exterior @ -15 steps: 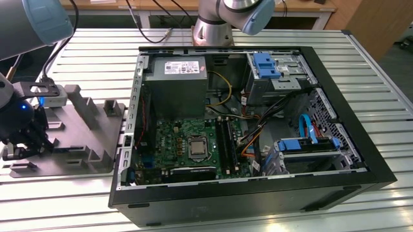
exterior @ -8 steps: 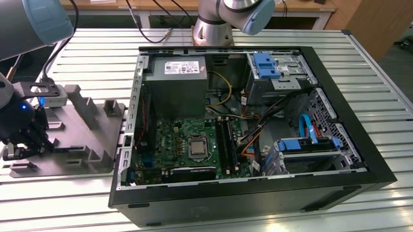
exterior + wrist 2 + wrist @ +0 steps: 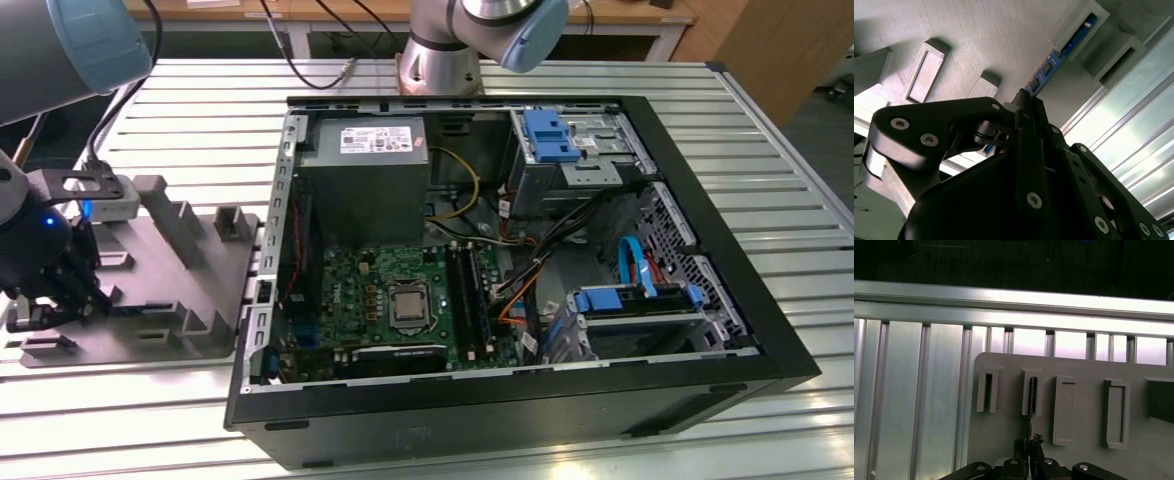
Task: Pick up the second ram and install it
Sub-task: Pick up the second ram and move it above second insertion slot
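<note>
The second ram [image 3: 1030, 410] is a thin dark blue stick standing on edge in a slot of the grey plastic tray [image 3: 999, 435]. In the second wrist view the second ram [image 3: 1054, 62] runs from a tray post down to my fingertips. My gripper [image 3: 1029, 442] sits at one end of the stick, with its black fingers pressed to both faces, shut on it. In the exterior view the gripper [image 3: 54, 290] hangs low over the tray [image 3: 160, 310] at the exterior view's left, outside the open computer case [image 3: 534, 260].
Inside the case lie the motherboard with its memory slots [image 3: 467, 290], the silver processor socket [image 3: 404, 305], the grey power supply box [image 3: 363, 160] and loose cables [image 3: 534, 270]. Upright tray posts [image 3: 160, 215] stand close to the gripper. The ribbed metal table [image 3: 914, 400] surrounds the tray.
</note>
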{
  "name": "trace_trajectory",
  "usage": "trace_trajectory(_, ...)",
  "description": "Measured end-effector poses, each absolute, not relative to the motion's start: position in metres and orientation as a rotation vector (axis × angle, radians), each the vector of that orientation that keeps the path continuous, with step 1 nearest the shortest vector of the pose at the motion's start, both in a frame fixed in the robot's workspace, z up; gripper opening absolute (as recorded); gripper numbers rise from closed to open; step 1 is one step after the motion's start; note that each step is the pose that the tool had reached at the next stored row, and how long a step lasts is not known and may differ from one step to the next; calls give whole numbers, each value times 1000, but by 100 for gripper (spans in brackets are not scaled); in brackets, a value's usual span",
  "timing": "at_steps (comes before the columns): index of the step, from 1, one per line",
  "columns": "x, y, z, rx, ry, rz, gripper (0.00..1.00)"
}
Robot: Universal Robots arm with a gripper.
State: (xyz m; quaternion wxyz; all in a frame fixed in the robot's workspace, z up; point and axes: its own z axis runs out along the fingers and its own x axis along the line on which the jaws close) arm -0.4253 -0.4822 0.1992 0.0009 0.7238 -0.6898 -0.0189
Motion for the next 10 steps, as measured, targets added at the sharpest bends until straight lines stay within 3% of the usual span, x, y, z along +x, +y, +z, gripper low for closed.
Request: trace_trajectory(10,-425,-482,199,2274,-2163,-59,17)
